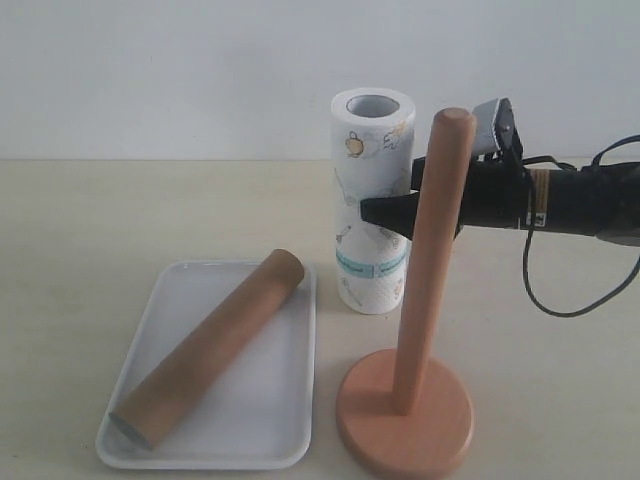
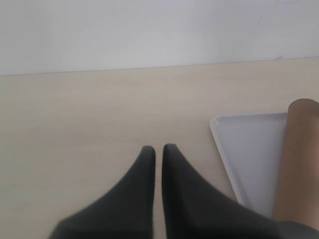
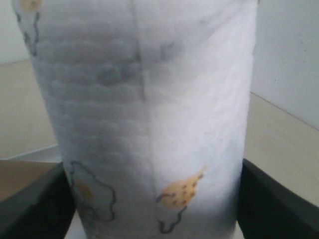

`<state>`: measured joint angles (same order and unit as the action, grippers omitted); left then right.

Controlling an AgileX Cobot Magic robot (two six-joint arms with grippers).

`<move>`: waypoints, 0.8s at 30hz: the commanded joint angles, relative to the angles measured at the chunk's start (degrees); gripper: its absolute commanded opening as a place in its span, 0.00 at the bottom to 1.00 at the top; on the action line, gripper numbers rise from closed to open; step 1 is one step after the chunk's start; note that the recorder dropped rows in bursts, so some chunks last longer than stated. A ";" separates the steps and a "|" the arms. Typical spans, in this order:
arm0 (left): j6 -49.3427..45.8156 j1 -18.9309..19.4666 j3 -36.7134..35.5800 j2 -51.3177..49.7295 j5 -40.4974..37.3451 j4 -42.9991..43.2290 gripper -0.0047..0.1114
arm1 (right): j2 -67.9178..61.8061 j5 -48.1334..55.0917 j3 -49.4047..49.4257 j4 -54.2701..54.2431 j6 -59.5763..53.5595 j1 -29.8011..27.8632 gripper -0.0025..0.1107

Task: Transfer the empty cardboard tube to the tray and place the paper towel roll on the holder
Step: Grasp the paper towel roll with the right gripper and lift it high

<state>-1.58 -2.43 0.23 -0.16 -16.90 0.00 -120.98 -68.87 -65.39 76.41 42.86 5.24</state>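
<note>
The brown cardboard tube [image 1: 210, 345] lies diagonally in the white tray [image 1: 285, 400] at the front left. Behind the tray's far right corner the paper towel roll [image 1: 372, 150] stands upright. My right gripper [image 1: 372, 208] reaches in from the right and has a finger on each side of the roll at mid height. In the right wrist view the roll [image 3: 149, 99] fills the frame, and both black fingers [image 3: 35, 204] press against its sides. The wooden holder [image 1: 425, 280] stands bare at the front right. My left gripper [image 2: 158, 148] is shut and empty beside the tray [image 2: 249, 149] and tube [image 2: 299, 159].
The right arm's black body and its loose cable [image 1: 560, 300] stretch over the table behind the holder's dowel. A white wall runs along the back of the table. My left gripper is out of the exterior view.
</note>
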 commanded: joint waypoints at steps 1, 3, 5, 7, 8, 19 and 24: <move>0.41 0.13 -0.23 0.16 -0.11 -0.57 0.08 | 0.28 -1.09 -0.93 -2.27 5.12 -0.08 0.04; 0.41 0.13 -0.23 0.16 -0.11 -0.57 0.08 | 0.28 0.53 -0.93 -3.27 6.03 -0.08 0.06; 0.41 0.13 -0.23 0.16 -0.11 -0.57 0.08 | 0.28 1.45 -0.93 -3.27 6.03 -0.08 0.07; 0.41 0.13 -0.23 0.16 -0.11 -0.57 0.08 | 0.28 1.21 -0.93 -3.27 6.03 -0.08 0.07; 0.41 0.13 -0.23 0.16 -0.11 -0.57 0.08 | 0.28 0.99 -0.93 -3.27 6.03 -0.08 0.07; 0.41 0.13 -0.23 0.16 -0.11 -0.57 0.08 | 7.07 1.53 -2.44 -8.85 5.39 -4.36 0.02; 0.41 0.13 -0.23 0.16 -0.11 -0.57 0.08 | 17.76 1.88 -2.72 -8.35 9.30 -10.50 0.02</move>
<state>-1.58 -2.43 0.23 -0.16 -16.90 0.00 -110.13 -64.95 -67.43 69.78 49.32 -1.77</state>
